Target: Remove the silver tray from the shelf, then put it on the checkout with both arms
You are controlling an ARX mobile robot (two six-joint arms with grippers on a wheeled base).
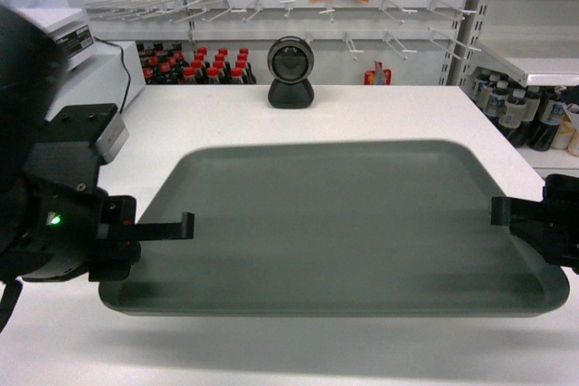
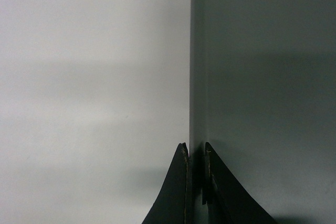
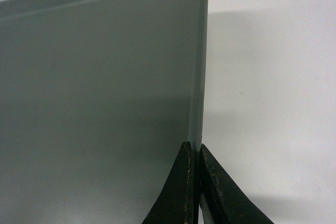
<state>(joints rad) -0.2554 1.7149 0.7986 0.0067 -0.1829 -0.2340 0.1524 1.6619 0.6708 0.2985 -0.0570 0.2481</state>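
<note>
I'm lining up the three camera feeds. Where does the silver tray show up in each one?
Head view: the silver tray fills the middle, above the white checkout, a pincer at each short edge.
Left wrist view: it fills the right half; the left pincer straddles its edge.
Right wrist view: it fills the left and centre; the right pincer clamps its right rim.
Shared landmark: the tray's rim against the white countertop.
</note>
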